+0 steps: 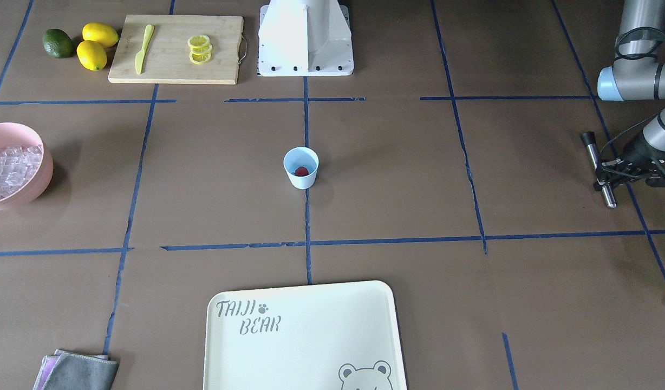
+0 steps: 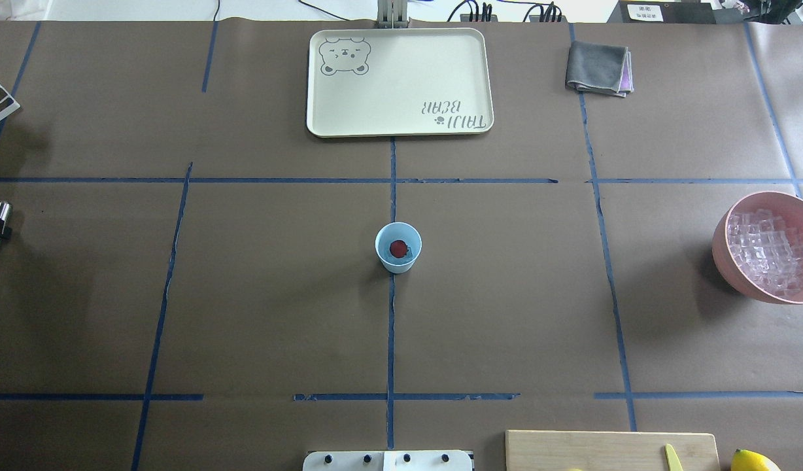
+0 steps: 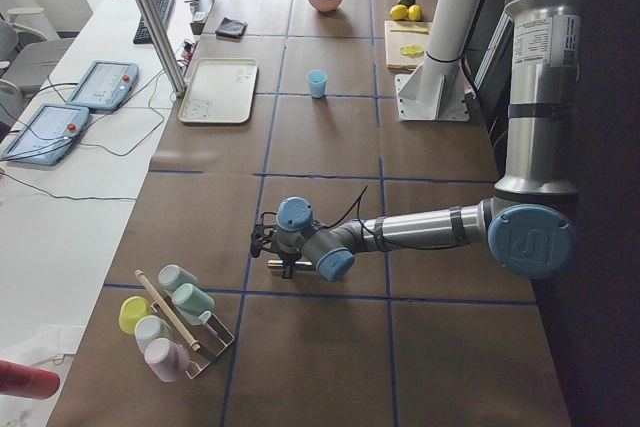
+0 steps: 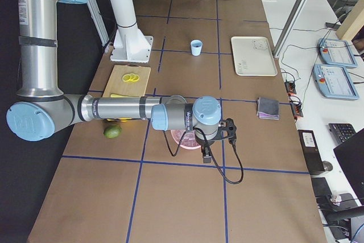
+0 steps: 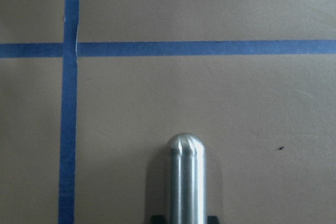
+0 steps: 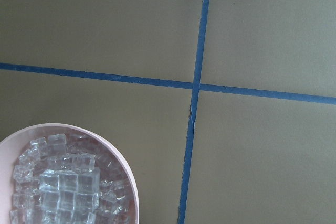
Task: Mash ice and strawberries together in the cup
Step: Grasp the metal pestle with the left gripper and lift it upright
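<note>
Holding the berry: the cup (image 1: 301,181) stands upright and alone at the middle of the bench (image 1: 397,179), on a blue tape line.
Strawberry (image 1: 301,171): one red berry lies on the cup's floor; you cannot tell whether any cube is in with it.
Ice (image 1: 10,168): the cubes are heaped in the pink bowl (image 1: 46,169), well apart from the cup, at the robot's right end.
Right pincer (image 4: 207,153): it hangs over the bowl; its wrist view shows ice and bench but no fingers, as it is wide open.
Left pincer (image 1: 604,174): it is clenched on the metal rod (image 1: 593,154), held level and low at the far left end, rounded tip forward.
Step in hand: probably picking up the rod, with mashing to come after.
Doing it well: grip the rod firmly, lift it clear of the bench and carry it over the cup's mouth.
Mashing: turn the rod upright, centre it over the mouth and press straight down.
Risk: the cup looks light and is unheld, so a slanted push could tip it; steady it if you can.
Farther out: the tray (image 1: 305,303) lies beyond.
</note>
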